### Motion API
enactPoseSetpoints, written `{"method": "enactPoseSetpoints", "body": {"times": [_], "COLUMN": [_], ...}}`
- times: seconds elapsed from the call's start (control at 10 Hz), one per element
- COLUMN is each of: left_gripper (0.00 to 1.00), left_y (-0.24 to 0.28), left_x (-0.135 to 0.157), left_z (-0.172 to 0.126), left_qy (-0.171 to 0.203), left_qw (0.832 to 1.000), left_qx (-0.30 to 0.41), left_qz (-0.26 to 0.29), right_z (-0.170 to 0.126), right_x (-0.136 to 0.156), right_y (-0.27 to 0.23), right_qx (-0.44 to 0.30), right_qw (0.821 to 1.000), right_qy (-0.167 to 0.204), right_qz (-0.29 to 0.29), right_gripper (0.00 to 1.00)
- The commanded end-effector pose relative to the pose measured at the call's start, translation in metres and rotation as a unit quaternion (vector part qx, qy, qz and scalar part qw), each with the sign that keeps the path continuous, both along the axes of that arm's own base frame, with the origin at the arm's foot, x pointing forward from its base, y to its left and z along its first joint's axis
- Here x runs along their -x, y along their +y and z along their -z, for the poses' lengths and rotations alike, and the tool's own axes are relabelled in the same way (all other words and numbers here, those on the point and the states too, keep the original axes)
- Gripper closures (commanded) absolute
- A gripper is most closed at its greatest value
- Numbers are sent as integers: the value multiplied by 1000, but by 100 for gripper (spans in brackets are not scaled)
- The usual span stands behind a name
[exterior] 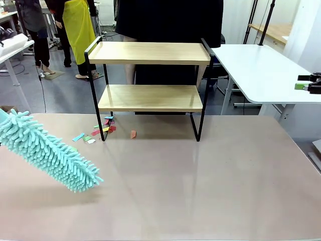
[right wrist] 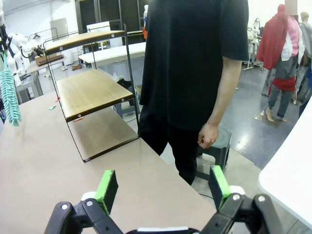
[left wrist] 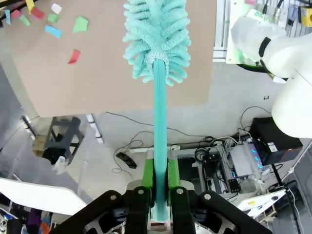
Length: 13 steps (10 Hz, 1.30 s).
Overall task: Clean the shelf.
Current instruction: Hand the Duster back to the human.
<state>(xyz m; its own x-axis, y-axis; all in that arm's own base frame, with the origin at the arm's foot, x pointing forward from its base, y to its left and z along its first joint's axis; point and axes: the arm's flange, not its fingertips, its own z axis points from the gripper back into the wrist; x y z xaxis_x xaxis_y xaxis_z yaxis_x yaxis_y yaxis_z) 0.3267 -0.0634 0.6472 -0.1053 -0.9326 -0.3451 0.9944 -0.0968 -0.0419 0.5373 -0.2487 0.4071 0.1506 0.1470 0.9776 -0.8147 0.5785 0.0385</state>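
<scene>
The shelf (exterior: 150, 53) stands at the far middle of the table, both its wooden boards bare. Seen from the right wrist, the shelf (right wrist: 90, 88) is at the left. My left gripper (left wrist: 161, 178) is shut on the handle of a turquoise fluffy duster (left wrist: 157, 39). The duster (exterior: 47, 153) hangs tilted over the table's left side, away from the shelf. Coloured paper scraps (exterior: 100, 129) lie on the table by the shelf's left front leg. My right gripper (right wrist: 163, 187) is open and holds nothing. It hovers at the far right (exterior: 304, 83).
A person in black (right wrist: 195, 73) stands right behind the shelf at the far edge. A white table (exterior: 261, 70) is at the back right. More scraps (left wrist: 48, 19) lie on the table beyond the duster head.
</scene>
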Motion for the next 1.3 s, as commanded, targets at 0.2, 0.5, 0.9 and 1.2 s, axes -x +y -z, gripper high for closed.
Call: {"method": "enactPoseSetpoints", "body": {"times": [0.2,0.5,0.9,1.2], "left_gripper": [86,86,86,86], "left_y": [-1,-1,6,5], "left_x": [2,2,7,4], "left_z": [-4,-4,-10,5], "left_qy": [6,6,6,11], "left_qw": [1000,1000,998,985], "left_qx": [-2,-2,65,173], "left_qz": [2,2,-26,0], "right_z": [-2,-2,-25,-88], "right_x": [1,1,1,6], "right_y": [1,1,17,82], "right_qx": [1,1,-13,-14], "right_qw": [1000,1000,1000,997], "right_qy": [-1,-1,-8,-10], "right_qz": [-1,-1,-9,-71], "right_gripper": [0,0,0,0]}}
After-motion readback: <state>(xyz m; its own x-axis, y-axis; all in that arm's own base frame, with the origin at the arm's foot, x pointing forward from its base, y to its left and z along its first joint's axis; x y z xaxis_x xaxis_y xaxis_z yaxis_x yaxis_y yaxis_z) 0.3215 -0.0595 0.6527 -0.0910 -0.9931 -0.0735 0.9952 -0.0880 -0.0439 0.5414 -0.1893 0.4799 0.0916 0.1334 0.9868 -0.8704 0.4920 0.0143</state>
